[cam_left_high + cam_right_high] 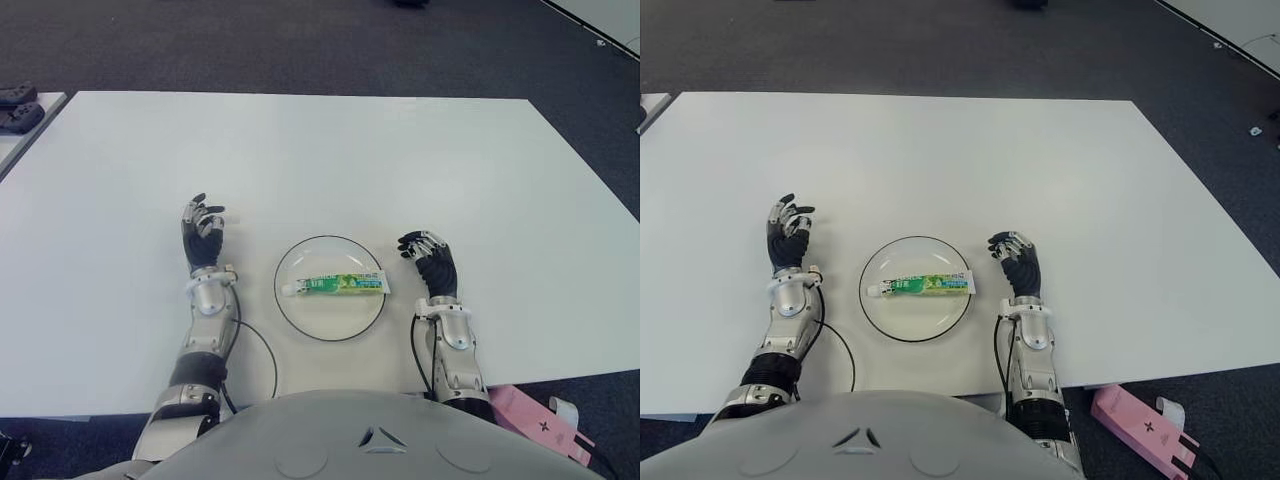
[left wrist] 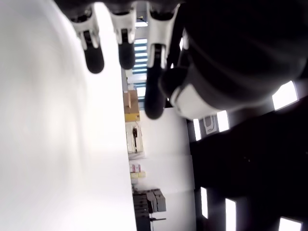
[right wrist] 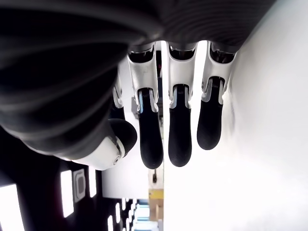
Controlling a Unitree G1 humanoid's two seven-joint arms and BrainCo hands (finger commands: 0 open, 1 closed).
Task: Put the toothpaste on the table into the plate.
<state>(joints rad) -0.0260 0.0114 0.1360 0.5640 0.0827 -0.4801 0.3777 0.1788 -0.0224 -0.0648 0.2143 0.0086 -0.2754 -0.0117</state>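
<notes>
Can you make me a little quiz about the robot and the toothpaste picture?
1. True or false: the toothpaste lies inside the plate.
2. Which hand is holding something? A) left hand B) right hand C) neither
3. Fill in: the plate sits on the white ____, between the two hands.

Key: 1 true. 2 C, both hands are open and empty, one at each side of the plate. 3 table.
</notes>
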